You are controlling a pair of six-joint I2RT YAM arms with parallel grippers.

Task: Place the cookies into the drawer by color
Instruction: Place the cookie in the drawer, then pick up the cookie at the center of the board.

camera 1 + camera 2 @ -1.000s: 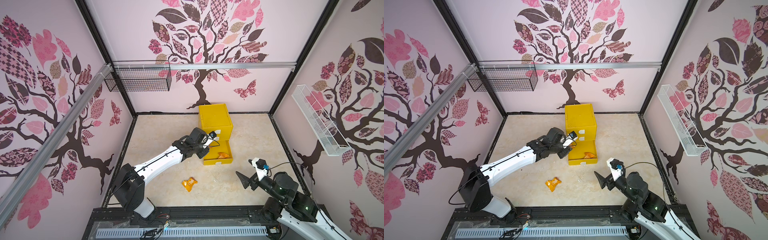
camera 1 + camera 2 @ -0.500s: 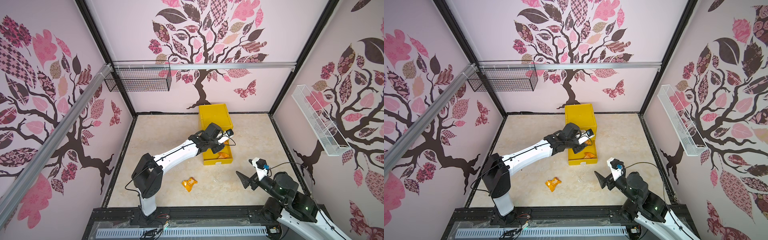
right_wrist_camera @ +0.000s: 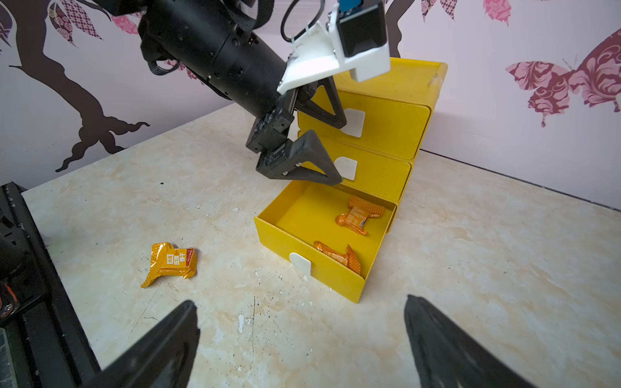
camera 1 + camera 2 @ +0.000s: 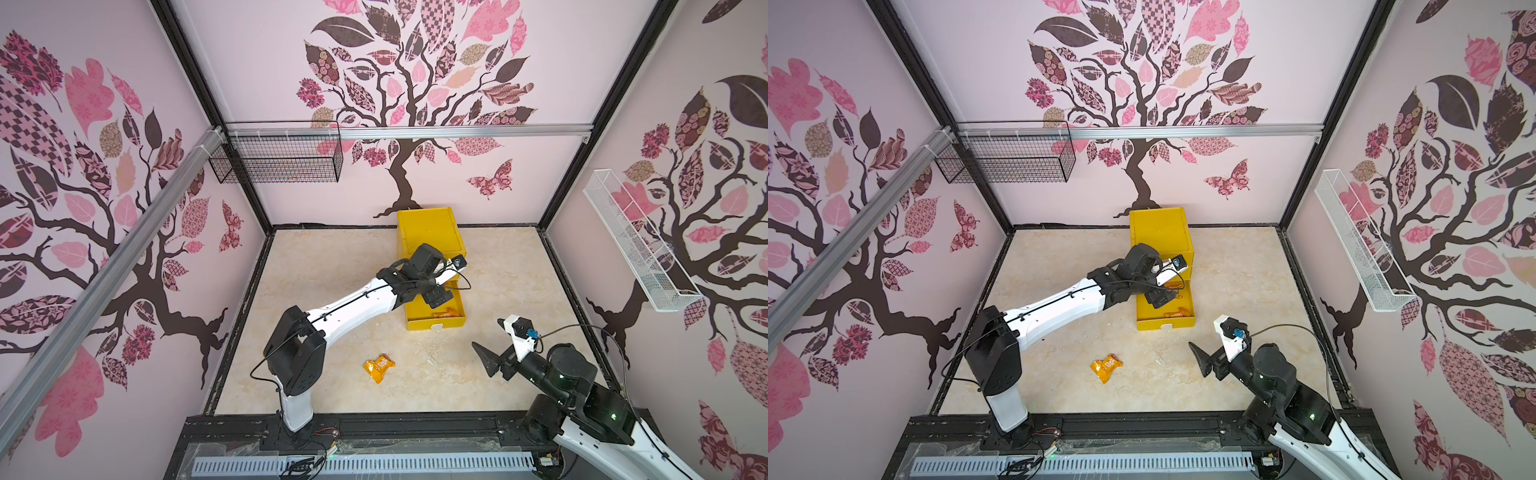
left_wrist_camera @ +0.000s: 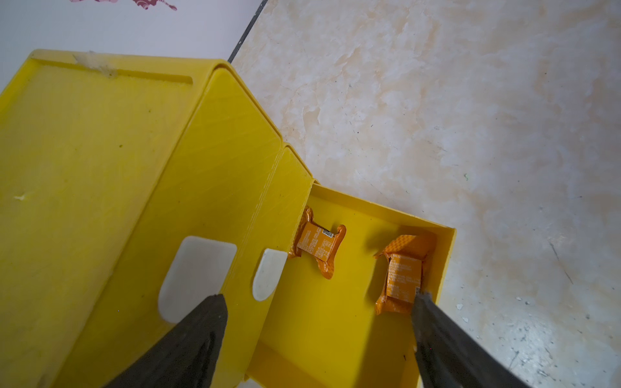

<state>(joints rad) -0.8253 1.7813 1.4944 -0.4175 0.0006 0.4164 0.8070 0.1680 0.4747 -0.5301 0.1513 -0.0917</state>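
Black right tool (image 3: 299, 300): nearest the robot base, well out in front of the yellow drawer unit (image 4: 428, 232), jaws wide, nothing in them. Idle by the look of it.

Next out: one orange cookie packet (image 3: 171, 263) loose on the counter (image 3: 470, 268), in front of the unit toward the left arm's side, crumpled, label up. No green or black ones in view.

Then the unit's bottom drawer (image 3: 336, 277), pulled out. Two orange packets in it: one (image 5: 319, 242) at the back, by the unit's body, one (image 5: 403, 275) against the front wall. Upper two drawers shut.

Left tool (image 5: 319, 297) hangs over that open drawer, jaws spread wide, holding nothing. In the wrist view one fingertip (image 5: 433, 322) overlaps the front-wall packet; can't tell if it touches.

My read: drop done, step in hand is clearing out and fetching the loose orange one. To do it well:
- lift straight up before swinging away, so the fingers miss the drawer walls and the white tab handles (image 3: 356, 122) above
- don't drag the front-wall packet out on the way
- leave the bottom drawer open, same colour goes there
- come down on the loose packet from above, pinch across its thick middle, not the flared foil ends, which I expect to slip or crumple
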